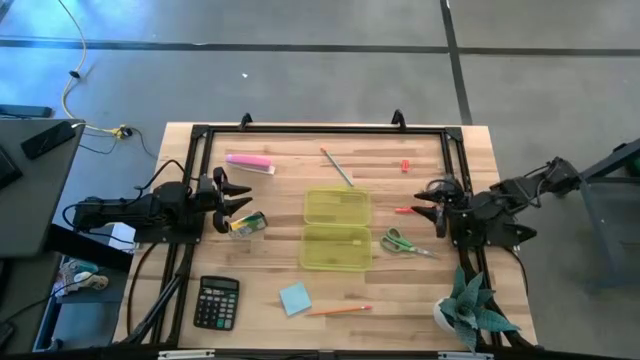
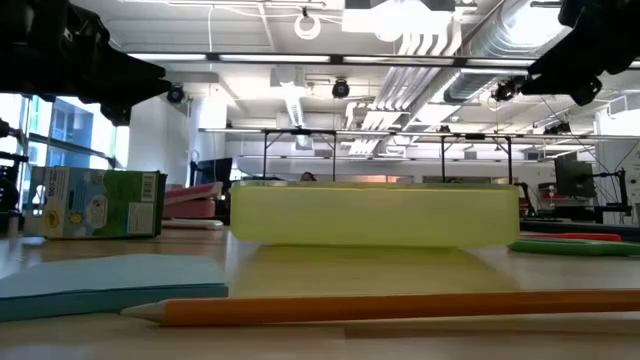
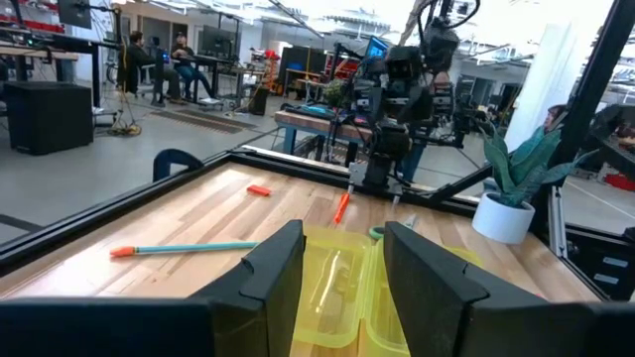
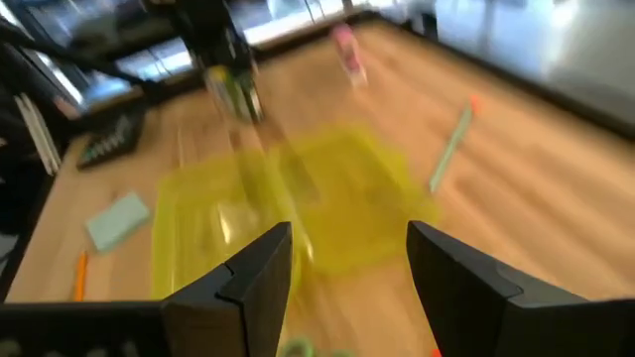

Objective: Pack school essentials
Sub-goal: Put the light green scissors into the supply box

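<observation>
The open yellow-green case (image 1: 337, 228) lies mid-table. Around it lie a greenish pencil (image 1: 337, 167), a tiny red piece (image 1: 405, 165), a pink bar (image 1: 250, 162), green-handled scissors (image 1: 405, 242), a light-blue note pad (image 1: 295, 298) and an orange pencil (image 1: 340, 311). The small crayon box (image 1: 247, 224) stands on a long side on the table, just nearside of my left gripper (image 1: 232, 198). That gripper is open above the table, with nothing between its fingers (image 3: 342, 238). My right gripper (image 1: 432, 205) is open too (image 4: 349, 238), above a red marker (image 1: 403, 210).
A calculator (image 1: 216, 302) lies near the front left and a potted plant (image 1: 470, 310) stands at the front right corner. A black frame (image 1: 320, 128) runs along the table's far edge and sides. Bare wood lies between the case and each gripper.
</observation>
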`<act>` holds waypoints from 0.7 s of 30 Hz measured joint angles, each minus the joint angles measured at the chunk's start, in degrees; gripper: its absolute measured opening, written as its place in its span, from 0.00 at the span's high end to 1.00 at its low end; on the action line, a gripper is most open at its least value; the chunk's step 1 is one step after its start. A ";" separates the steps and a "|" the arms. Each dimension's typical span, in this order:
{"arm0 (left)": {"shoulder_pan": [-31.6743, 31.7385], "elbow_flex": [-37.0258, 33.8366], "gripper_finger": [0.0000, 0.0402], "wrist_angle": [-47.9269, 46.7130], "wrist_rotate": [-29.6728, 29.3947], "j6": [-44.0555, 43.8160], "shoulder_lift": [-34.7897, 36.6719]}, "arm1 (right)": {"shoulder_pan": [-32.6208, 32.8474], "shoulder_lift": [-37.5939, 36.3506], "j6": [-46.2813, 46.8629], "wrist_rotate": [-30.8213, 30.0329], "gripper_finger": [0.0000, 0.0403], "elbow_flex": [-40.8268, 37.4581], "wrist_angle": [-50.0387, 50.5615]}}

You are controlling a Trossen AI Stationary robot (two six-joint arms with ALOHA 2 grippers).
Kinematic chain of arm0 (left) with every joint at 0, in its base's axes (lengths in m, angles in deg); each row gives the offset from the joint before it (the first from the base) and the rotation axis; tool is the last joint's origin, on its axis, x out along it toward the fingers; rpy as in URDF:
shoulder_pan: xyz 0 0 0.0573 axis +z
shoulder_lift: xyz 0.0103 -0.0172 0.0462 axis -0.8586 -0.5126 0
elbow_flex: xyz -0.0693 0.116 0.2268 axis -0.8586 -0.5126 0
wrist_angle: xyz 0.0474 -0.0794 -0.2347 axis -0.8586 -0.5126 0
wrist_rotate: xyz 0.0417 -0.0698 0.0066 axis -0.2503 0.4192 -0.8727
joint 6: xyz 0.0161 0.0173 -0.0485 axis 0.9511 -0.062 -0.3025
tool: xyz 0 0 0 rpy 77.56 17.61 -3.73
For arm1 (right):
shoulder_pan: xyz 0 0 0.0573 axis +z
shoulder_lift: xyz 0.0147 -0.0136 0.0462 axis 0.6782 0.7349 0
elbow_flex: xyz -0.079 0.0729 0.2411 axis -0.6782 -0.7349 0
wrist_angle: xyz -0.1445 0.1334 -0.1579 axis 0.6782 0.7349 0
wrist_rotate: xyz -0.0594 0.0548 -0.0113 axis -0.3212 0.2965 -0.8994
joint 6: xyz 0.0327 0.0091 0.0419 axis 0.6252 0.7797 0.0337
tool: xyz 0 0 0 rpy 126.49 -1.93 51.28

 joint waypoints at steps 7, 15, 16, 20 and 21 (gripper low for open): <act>0.00 0.00 0.67 0.00 -0.02 0.02 0.00 | 0.02 15.01 8.74 6.66 0.52 6.54 4.26; 0.00 0.00 0.67 0.00 -0.02 -0.07 0.00 | 0.02 28.82 16.84 11.68 0.52 11.48 8.21; 0.00 0.00 0.67 0.00 -0.02 -0.07 0.00 | 0.02 30.21 17.56 12.64 0.52 11.66 8.18; 0.00 0.00 0.67 0.00 -0.02 -0.11 0.00 | 0.02 35.32 19.73 16.31 0.52 11.68 8.23; 0.00 0.00 0.67 0.00 -0.02 -0.11 0.00 | 0.02 36.55 19.82 16.68 0.52 11.68 8.27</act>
